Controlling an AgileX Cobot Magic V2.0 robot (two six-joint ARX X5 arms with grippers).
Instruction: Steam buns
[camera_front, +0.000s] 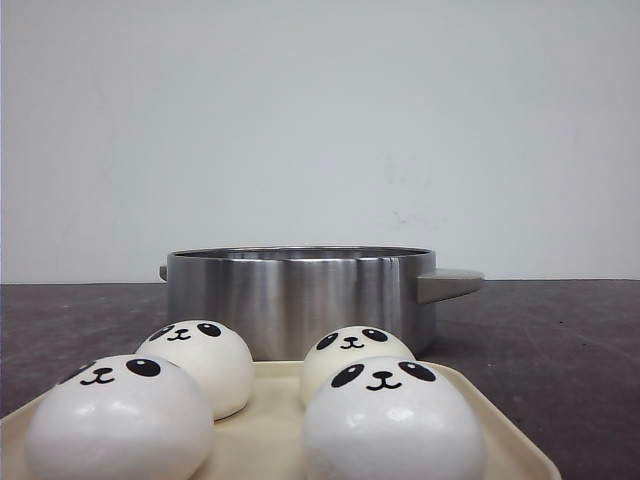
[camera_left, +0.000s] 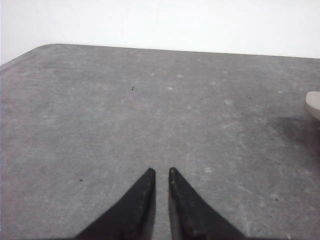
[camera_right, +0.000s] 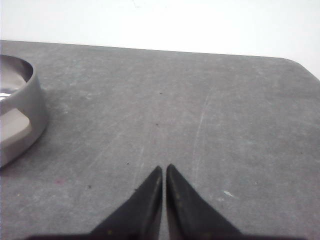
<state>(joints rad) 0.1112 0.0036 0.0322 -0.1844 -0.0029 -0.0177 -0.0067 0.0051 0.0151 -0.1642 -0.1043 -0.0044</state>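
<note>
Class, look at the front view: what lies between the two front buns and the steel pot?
The two rear buns sit there on the cream tray, ahead of the pot and behind the front buns.

Not much of me on camera, honestly, just my fingers. My left gripper (camera_left: 161, 171) has two matte black fingers (camera_left: 135, 205), wedge-shaped and narrowing to sharp points. My right gripper (camera_right: 164, 167) looks the same: plain black, smooth, pointy tips. I can't see any screws, cables or markings on the bits that show.
</note>
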